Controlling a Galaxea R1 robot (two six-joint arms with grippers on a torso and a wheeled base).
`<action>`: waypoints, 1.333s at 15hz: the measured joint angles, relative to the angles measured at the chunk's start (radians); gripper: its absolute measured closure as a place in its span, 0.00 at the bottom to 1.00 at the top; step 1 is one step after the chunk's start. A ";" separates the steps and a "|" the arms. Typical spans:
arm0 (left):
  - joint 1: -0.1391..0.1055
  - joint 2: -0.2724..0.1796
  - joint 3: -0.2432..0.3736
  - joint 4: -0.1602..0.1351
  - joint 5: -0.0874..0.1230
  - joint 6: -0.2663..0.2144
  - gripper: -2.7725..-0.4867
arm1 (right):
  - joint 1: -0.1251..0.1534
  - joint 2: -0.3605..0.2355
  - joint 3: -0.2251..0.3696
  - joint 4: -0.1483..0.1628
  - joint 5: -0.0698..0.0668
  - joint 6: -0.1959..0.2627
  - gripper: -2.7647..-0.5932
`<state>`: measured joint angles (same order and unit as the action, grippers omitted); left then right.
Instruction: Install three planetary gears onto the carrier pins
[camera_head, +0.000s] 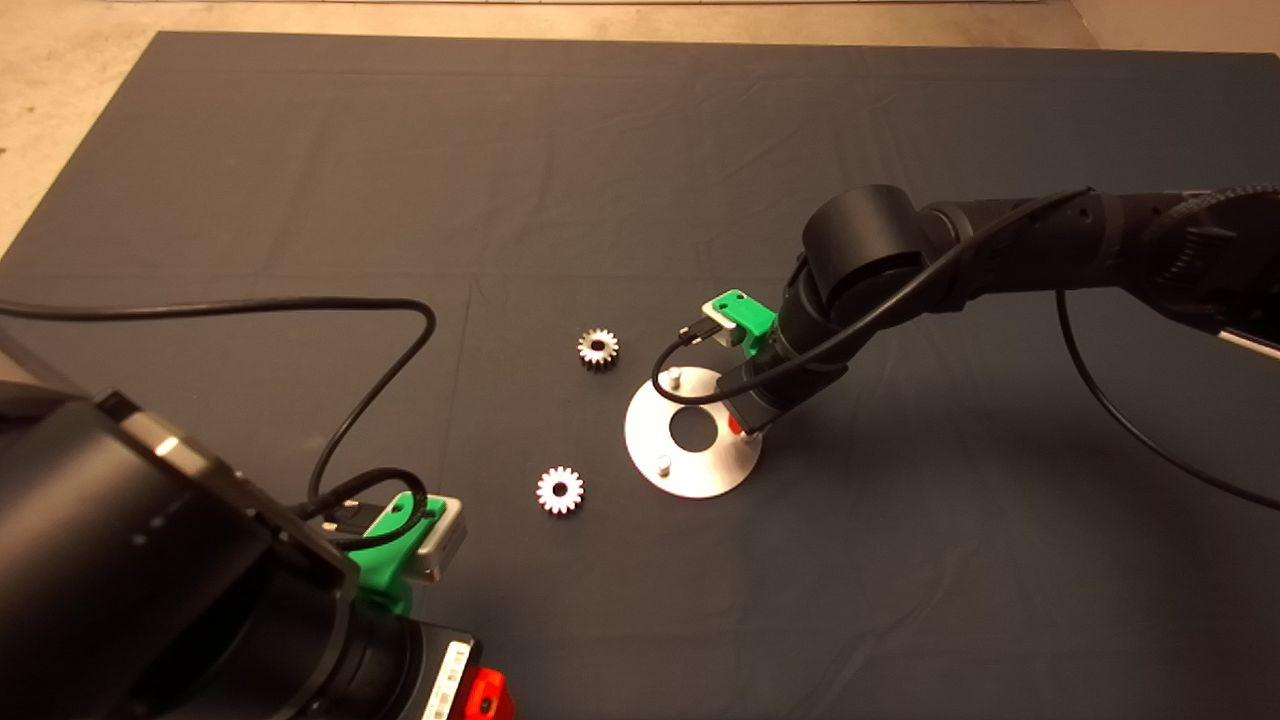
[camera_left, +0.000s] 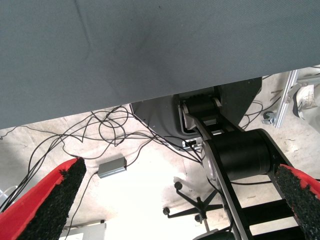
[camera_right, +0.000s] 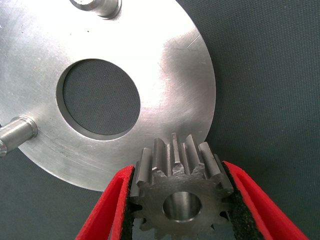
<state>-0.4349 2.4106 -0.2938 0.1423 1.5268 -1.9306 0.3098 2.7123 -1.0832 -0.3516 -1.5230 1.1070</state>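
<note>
My right gripper (camera_head: 742, 425) is shut on a planetary gear (camera_right: 175, 200), held by its teeth between both red fingers at the right edge of the shiny carrier disc (camera_head: 700, 470). Two carrier pins (camera_head: 674, 377) (camera_head: 662, 463) stand bare on the disc; they also show in the right wrist view (camera_right: 97, 6) (camera_right: 17, 132). The third pin is hidden. Two more gears lie flat on the mat left of the disc, one further back (camera_head: 598, 347) and one nearer the front (camera_head: 560, 490). My left gripper (camera_left: 175, 200) is parked at the lower left, open and empty.
A black cable (camera_head: 400, 350) loops over the mat from the left arm back to its wrist camera. The left wrist view looks past the mat's edge (camera_left: 150, 95) at floor cables and a robot base (camera_left: 240, 155).
</note>
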 joint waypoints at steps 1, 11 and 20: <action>0.000 0.000 0.000 0.000 0.000 0.000 0.01 | 0.000 0.000 0.000 0.001 0.000 0.000 0.77; 0.000 0.006 0.000 0.000 0.000 0.000 0.01 | -0.033 0.023 0.024 0.005 -0.019 0.001 0.77; 0.008 0.011 0.000 0.000 0.000 0.000 0.01 | -0.035 0.025 0.028 0.005 -0.017 0.001 0.77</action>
<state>-0.4266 2.4213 -0.2938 0.1419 1.5264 -1.9306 0.2745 2.7374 -1.0555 -0.3462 -1.5403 1.1079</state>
